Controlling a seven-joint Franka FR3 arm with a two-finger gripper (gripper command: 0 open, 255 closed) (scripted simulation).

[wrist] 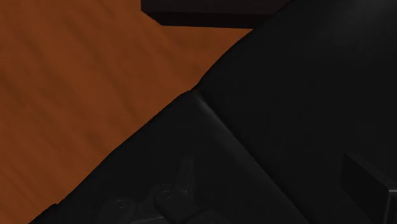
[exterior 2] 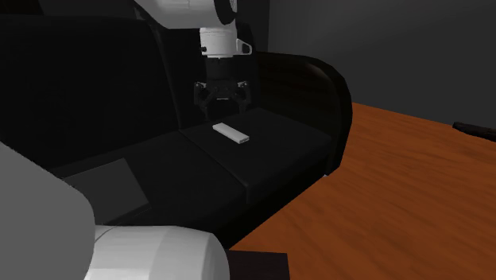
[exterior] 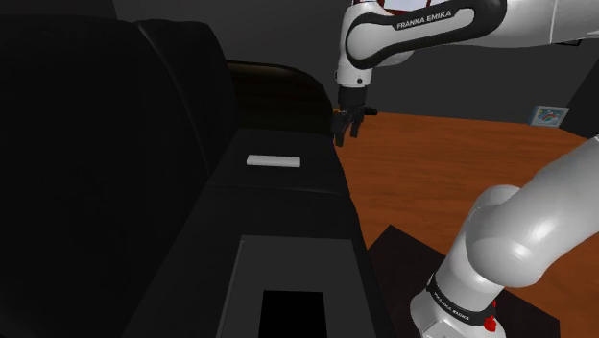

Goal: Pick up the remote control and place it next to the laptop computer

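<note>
We see the slim white rectangular remote control (exterior 2: 232,134) lying flat on the black sofa's (exterior 2: 274,155) seat cushion. The all-black two-finger tool (exterior 2: 222,102) hangs near it, fingers spread, gripping nothing. A flat grey laptop computer (exterior 2: 103,184) lies further along the seat.

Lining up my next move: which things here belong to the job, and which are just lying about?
Job: white remote, on the sofa seat; laptop, further along the seat; tool, open, in the air near the remote.
Not the job: the sofa itself; wooden floor; framed picture.
</note>
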